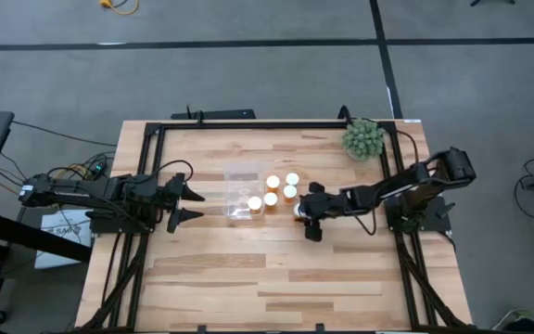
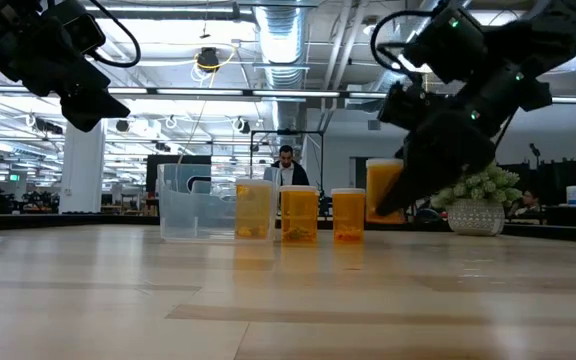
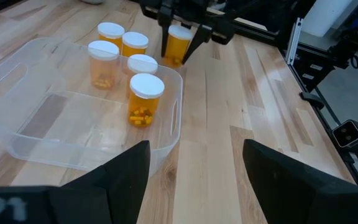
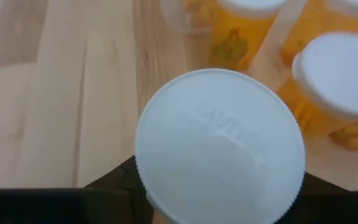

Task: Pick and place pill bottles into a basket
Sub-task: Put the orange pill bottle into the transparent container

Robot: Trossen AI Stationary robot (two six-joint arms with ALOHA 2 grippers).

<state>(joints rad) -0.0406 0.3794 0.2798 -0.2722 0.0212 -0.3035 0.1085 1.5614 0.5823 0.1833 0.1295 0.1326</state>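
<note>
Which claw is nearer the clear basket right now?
Left. The left claw hovers open just off the basket's left wall. The right claw, gripping a pill bottle, is beyond the bottles standing on the opposite side.

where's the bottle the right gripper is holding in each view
High: held bottle right of the basket, in the right gripper.
Low: tallest bottle, right of the row.
Left wrist: far bottle between dark fingers.
Right wrist: big white cap.
Shared landmark: the basket.

Both arms matte black, six-joint, chunky housings. Left claw (image 1: 185,206) has two tapered, pointed dark fingers (image 3: 124,180) (broad and flat up close). Right claw (image 1: 306,217) likewise black. Dark cables loop at both bases.
</note>
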